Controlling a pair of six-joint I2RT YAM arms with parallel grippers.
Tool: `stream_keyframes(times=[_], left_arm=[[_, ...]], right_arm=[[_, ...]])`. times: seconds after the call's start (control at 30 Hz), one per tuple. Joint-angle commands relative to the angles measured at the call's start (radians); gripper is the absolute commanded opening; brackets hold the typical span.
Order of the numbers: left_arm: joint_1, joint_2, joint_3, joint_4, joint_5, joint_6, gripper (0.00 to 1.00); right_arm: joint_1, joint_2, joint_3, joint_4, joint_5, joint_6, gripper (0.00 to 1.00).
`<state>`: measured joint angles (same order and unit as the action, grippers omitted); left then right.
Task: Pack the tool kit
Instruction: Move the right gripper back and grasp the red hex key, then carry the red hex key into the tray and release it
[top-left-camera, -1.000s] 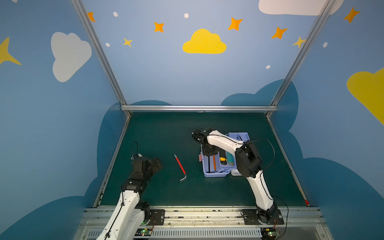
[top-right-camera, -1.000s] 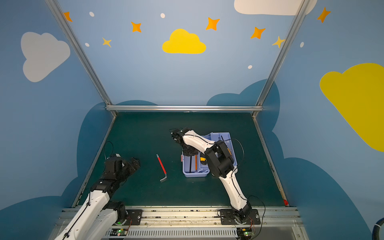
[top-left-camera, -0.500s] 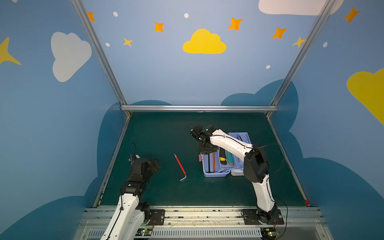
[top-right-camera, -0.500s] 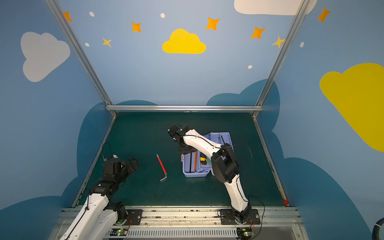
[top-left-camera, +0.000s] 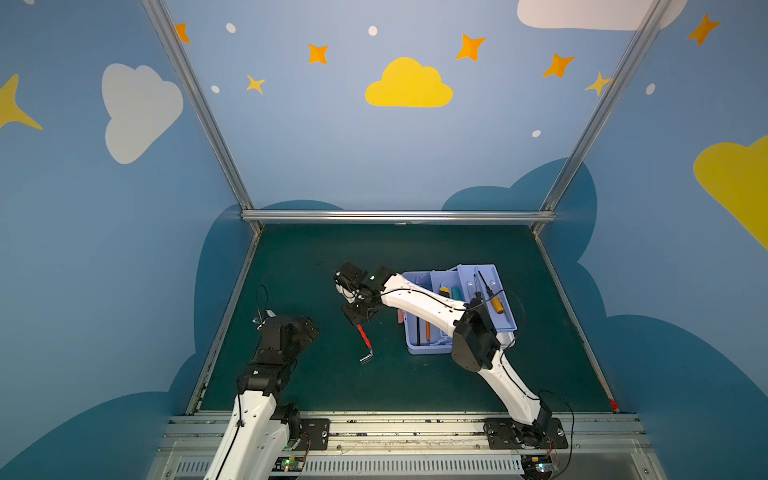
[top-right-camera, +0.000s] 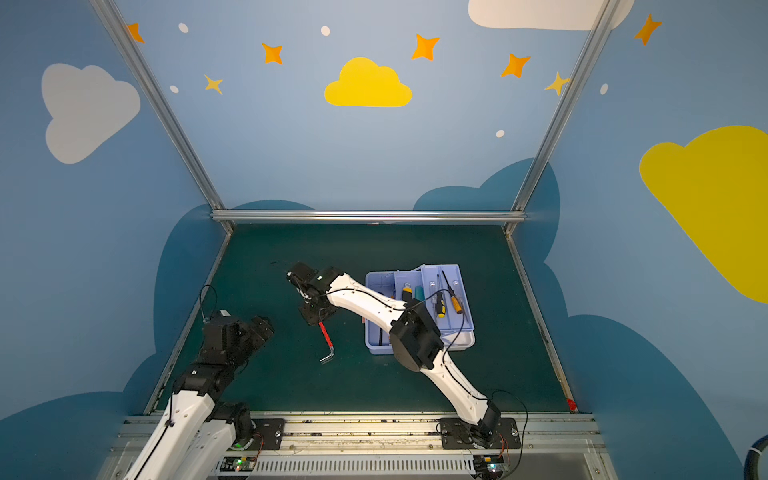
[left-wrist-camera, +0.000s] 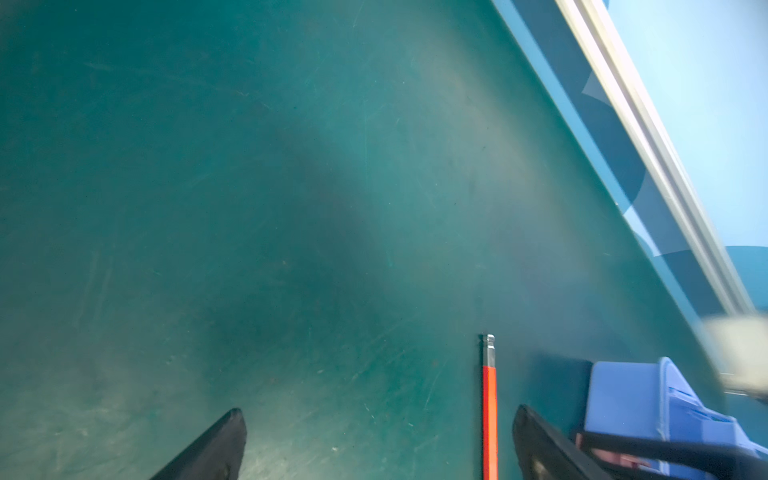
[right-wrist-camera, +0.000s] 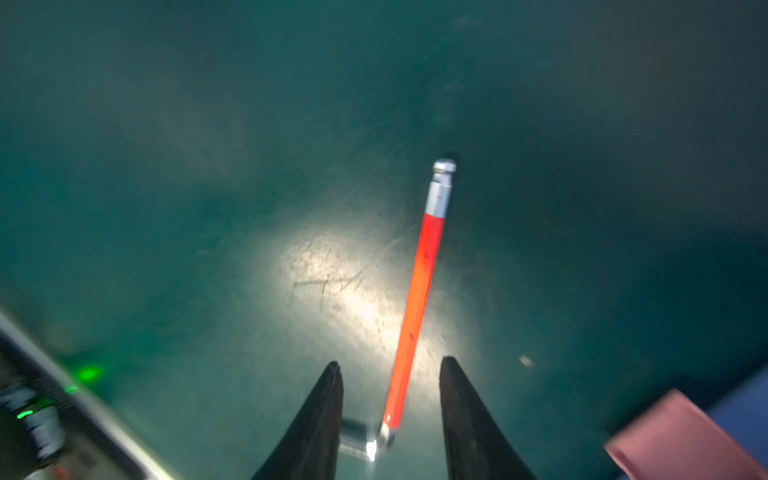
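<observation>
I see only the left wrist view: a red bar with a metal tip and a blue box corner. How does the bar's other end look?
Observer: It is a hex key; that end bends into a short metal leg.
Operator: Where is the right gripper?
Observer: The right gripper is over the key's straight end, jaws open, shaft between them, not gripped.
Operator: Is the box open?
Observer: Yes; the tool kit shows an orange-handled screwdriver inside.
</observation>
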<state>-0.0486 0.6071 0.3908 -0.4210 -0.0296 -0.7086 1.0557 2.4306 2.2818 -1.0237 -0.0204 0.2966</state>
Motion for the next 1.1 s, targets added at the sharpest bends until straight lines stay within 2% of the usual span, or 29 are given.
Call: stream_keyframes(times=[0.0, 0.43, 0.63, 0.8, 0.87, 1.07], left_arm=[[0.003, -0.015, 0.001, -0.012, 0.033, -0.030, 1.00], [0.003, -0.043, -0.015, -0.018, 0.022, -0.015, 1.00], [0.004, -0.043, -0.011, -0.022, 0.019, -0.015, 1.00], [0.003, -0.044, -0.010, -0.027, 0.017, -0.010, 1.00], [0.003, -0.047, -0.009, -0.026, 0.017, -0.010, 1.00], [0.003, -0.038, -0.006, -0.005, 0.046, -0.008, 1.00]], right_arm=[[0.015, 0.033, 0.059, -0.085, 0.040, -0.034, 0.40], [0.036, 0.135, 0.067, -0.109, 0.083, -0.051, 0.34], [0.040, 0.156, 0.077, -0.107, 0.105, -0.084, 0.24], [0.040, 0.151, 0.090, -0.116, 0.151, -0.064, 0.01], [0.035, 0.133, 0.093, -0.122, 0.187, -0.024, 0.00], [-0.002, 0.030, 0.101, -0.122, 0.122, 0.029, 0.00]])
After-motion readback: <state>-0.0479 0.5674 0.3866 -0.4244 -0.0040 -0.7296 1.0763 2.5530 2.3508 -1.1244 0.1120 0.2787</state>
